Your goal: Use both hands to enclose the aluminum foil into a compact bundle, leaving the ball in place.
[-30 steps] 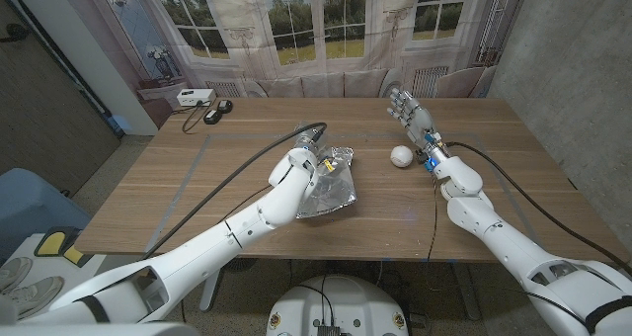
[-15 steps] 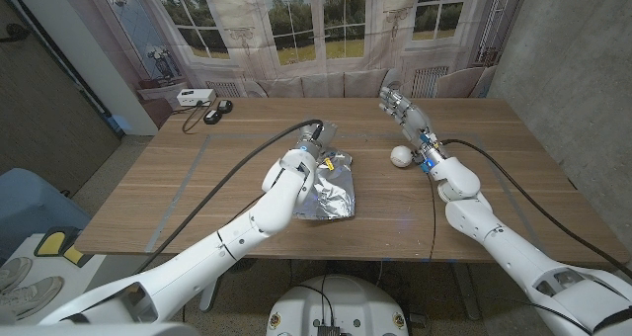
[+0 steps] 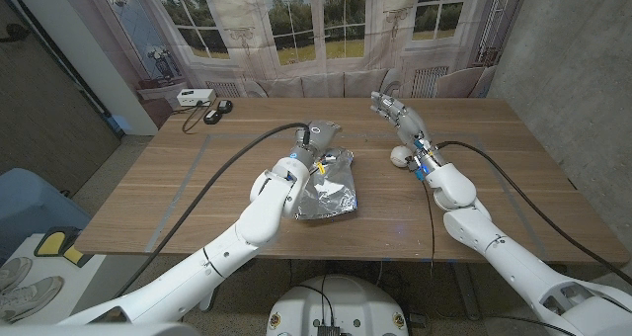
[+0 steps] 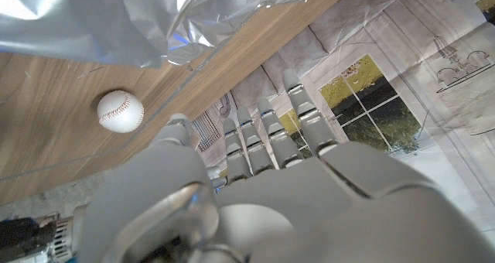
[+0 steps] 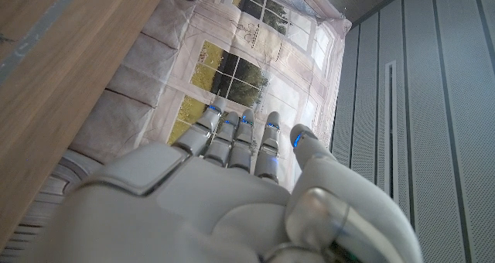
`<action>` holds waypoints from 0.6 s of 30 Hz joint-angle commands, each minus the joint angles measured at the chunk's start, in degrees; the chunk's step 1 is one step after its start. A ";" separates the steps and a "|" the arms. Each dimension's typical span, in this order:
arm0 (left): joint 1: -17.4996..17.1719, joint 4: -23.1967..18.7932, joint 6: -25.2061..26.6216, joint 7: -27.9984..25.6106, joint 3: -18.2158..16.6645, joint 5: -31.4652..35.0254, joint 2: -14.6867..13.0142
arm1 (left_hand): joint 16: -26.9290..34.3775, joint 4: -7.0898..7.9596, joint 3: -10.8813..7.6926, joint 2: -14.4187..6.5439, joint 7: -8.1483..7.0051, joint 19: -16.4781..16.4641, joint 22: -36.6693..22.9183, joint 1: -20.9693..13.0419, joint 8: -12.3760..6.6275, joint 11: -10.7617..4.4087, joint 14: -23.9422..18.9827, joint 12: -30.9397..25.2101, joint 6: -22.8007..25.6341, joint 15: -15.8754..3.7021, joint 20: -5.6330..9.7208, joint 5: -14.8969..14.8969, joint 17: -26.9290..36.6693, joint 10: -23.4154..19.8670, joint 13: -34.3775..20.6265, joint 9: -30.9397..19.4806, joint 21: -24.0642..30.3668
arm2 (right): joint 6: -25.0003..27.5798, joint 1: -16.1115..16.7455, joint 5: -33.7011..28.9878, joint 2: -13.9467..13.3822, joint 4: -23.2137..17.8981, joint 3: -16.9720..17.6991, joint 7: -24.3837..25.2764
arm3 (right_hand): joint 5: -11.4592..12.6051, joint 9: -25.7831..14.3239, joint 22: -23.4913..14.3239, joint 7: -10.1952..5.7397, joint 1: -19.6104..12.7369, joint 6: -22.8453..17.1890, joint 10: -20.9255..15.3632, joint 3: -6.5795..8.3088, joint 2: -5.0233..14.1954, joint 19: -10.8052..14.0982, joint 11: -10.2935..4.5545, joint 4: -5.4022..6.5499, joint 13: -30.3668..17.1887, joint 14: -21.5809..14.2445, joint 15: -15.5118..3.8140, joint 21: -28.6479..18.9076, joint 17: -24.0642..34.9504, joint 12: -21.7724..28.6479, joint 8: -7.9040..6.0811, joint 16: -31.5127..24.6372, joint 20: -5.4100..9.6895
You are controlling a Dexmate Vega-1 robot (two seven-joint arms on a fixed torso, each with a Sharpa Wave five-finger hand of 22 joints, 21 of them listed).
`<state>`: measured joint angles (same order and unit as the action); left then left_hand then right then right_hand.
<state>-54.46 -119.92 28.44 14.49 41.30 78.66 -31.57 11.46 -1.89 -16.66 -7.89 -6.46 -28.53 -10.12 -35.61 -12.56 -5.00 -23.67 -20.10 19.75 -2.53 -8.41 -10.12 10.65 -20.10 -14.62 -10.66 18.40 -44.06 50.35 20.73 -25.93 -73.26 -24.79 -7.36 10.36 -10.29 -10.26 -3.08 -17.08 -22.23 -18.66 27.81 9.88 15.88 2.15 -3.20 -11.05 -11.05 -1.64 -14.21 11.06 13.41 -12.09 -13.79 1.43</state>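
A crumpled sheet of aluminum foil (image 3: 332, 191) lies on the wooden table (image 3: 197, 193) near its middle, and its shiny edge (image 4: 116, 23) also appears in the left wrist view. My left hand (image 3: 318, 137) hovers at the foil's far edge with straight fingers (image 4: 267, 139) and nothing in it. The white baseball (image 3: 399, 155) sits to the right of the foil, partly behind my right wrist; it is also the ball (image 4: 121, 111) in the left wrist view. My right hand (image 3: 393, 113) is raised beyond the ball, fingers (image 5: 232, 139) spread and empty.
A white box (image 3: 193, 97) and small black items (image 3: 217, 109) lie at the table's far left corner. Black cables run along both arms. A printed window backdrop (image 3: 296, 30) hangs behind the table.
My left hand has lifted off the foil and moved toward its far edge. My right hand has swung left, and its wrist now partly covers the ball. The ball stays put.
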 commanded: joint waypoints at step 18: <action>-11.84 0.20 -6.87 -33.42 -6.49 -32.86 -3.66 | -1.47 2.71 -1.03 -1.97 1.00 6.11 -0.15 7.33 2.71 3.45 9.78 6.63 -10.74 3.24 -1.16 -0.03 -0.23 7.62 2.51 0.21 -5.32 | 12.55 5.01 -29.03 -5.35 -15.07 -4.04 16.68 | -0.13 -0.17 -0.01 -0.95 -5.31 0.81 2.90 1.32 -0.03 -2.05 -1.74 -4.35 -0.21 2.68 0.24 1.77 -0.48 -2.07 1.38 2.55 -0.71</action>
<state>-62.75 -120.86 24.31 -9.35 36.44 56.80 -34.01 10.15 0.35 -17.30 -9.61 -5.82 -23.05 -10.12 -29.04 -9.91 -1.83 -14.69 -13.85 9.85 0.50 -9.55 -10.12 10.39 -13.19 -12.15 -10.38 13.57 -38.83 54.46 -1.11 -28.59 -82.21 -26.39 7.07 10.36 -10.28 -10.13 -3.12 -21.66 -21.75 -16.44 28.86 9.52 14.22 0.98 -7.38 -11.04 -9.53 -1.04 -12.85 10.39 11.68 -11.01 -11.64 0.20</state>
